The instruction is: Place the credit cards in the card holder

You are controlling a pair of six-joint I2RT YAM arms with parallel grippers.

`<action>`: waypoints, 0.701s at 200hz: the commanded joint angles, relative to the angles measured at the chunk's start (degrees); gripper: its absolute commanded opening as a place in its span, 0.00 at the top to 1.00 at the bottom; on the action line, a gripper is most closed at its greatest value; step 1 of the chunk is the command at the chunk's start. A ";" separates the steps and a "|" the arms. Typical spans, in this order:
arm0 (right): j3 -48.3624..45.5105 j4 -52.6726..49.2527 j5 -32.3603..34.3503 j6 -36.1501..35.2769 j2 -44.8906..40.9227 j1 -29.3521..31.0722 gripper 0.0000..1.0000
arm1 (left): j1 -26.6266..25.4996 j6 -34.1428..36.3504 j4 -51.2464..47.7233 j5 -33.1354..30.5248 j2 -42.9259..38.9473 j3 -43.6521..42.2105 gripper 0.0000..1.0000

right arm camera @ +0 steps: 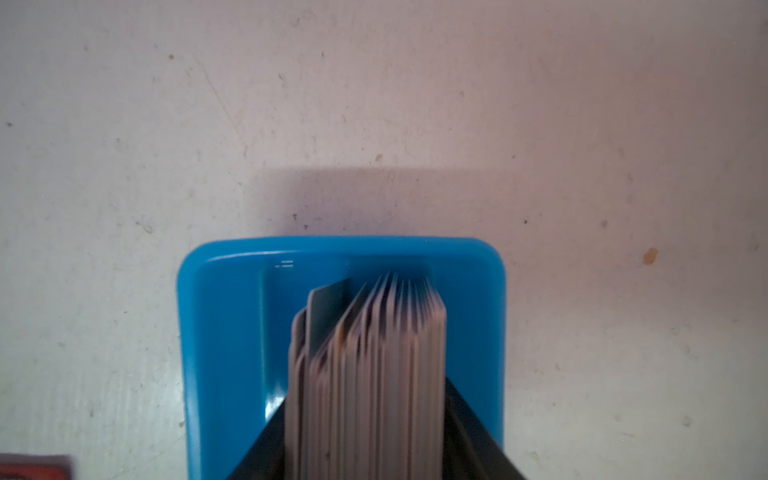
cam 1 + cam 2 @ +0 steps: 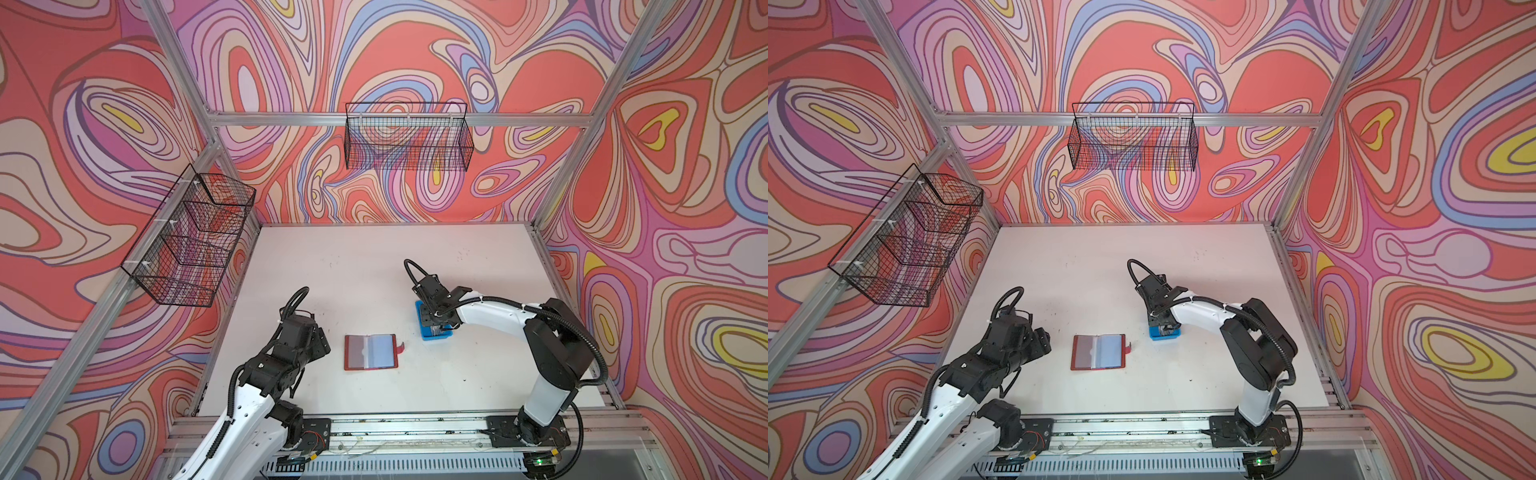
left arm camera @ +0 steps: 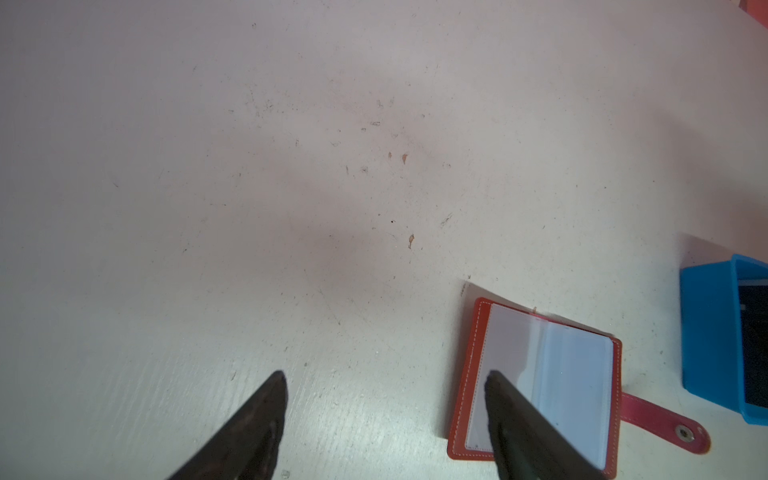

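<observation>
Credit cards stand on edge, between the right hand's open fingers.

Left arm and right arm: white link shells, black joint housings, black corrugated cable conduits looped externally.

You had 2 top cams side by side, high over the table's front edge, facing down & toward the back wall, far off. Both took in nearly the same pic: whole table, both arms, the walls. Left wrist cam hung fairly near the table, angled down, w/ the card holder & blue tray at its frame's edge. Right wrist cam looked straight down, v. close, on the tray & cards. All 4 views shared holder & tray; the right wrist cam caught only the holder's corner.
</observation>
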 commanded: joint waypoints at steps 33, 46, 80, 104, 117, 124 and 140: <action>-4.62 7.48 -12.97 0.29 -0.27 -2.98 0.61 | -0.14 0.40 -0.69 -0.20 -0.10 -0.81 0.23; -5.36 8.84 -15.09 0.33 -0.26 -3.58 0.60 | -0.12 0.48 -0.64 -0.20 -0.04 -0.76 0.23; -7.48 12.44 -19.14 0.50 -2.45 -5.55 0.50 | -0.14 0.47 -0.69 -0.11 0.08 -0.79 0.23; -8.20 13.65 -20.74 0.60 -3.53 -6.19 0.49 | -0.11 0.46 -0.69 -0.11 0.10 -0.79 0.23; -8.38 14.10 -21.54 0.70 -4.19 -6.40 0.49 | -0.08 0.48 -0.63 -0.18 0.17 -0.78 0.23; -8.39 14.11 -21.74 0.74 -4.75 -6.46 0.49 | -0.22 0.48 -0.67 -0.17 0.18 -0.81 0.23; -8.47 13.94 -21.70 0.77 -6.05 -6.63 0.49 | -0.11 0.48 -0.64 -0.20 0.22 -0.81 0.23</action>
